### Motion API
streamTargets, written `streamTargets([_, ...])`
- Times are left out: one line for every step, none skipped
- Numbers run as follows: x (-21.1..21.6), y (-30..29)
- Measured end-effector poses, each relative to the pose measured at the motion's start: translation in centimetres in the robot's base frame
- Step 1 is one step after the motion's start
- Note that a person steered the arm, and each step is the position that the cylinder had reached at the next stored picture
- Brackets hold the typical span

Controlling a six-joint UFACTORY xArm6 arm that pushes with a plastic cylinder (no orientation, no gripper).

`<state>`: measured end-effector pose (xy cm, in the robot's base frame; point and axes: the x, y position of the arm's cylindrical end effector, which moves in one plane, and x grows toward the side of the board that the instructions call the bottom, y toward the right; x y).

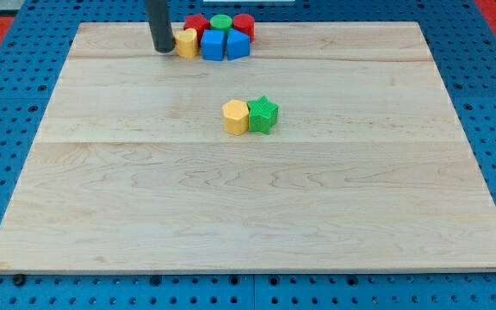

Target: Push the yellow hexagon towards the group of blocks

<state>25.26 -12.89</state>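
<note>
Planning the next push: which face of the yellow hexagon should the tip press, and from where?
Press the yellow hexagon's bottom face, pushing toward the view's top, where the group sits. The green star touches its right side. My tip is beside the group.

- Bright, even light from overhead; the wooden board (248,198) shows pale with no hard glare.
- Shadows are short and soft, tucked just under the blocks and beside my tip (163,50).
- Focus is sharp throughout; edges look slightly bowed.
</note>
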Motion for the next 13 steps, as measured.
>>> streamTargets([0.1, 0.1])
streamTargets([3.1, -0.2])
streamTargets([8.2, -0.2])
streamTargets([13.7, 0.9])
streamTargets([17.1, 5.2])
streamTargets([17.4, 9.4])
streamTargets([17.4, 11.0])
streamTargets([18.0, 11.6])
streamTargets([18.9, 13.0])
streamTargets([18.1, 13.3])
streamTargets([15.9, 12.2])
streamTargets([13.0, 9.8])
streamTargets([12.1, 9.8])
